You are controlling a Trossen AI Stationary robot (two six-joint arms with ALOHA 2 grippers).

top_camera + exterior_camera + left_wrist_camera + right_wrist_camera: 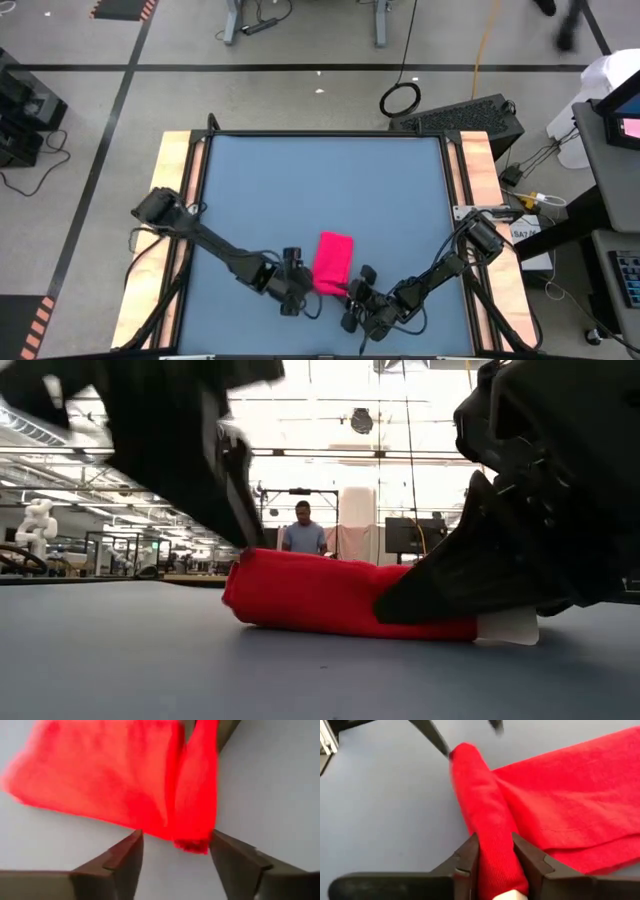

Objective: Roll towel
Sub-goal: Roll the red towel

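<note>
Rolling in hand: towel partly rolled, near edge of table, middle.

One towel, two grippers, one table, one person far off in the room. Right gripper is pinched on the rolled fold at the towel's near right end; flat cloth lies beyond the roll. Left gripper sits at the towel's left side, fingers apart, a loose cloth end between them, not clamped. Next move, by my read: left needs to close on that end so both turn the roll evenly toward the far edge; a lopsided roll is the risk.
</note>
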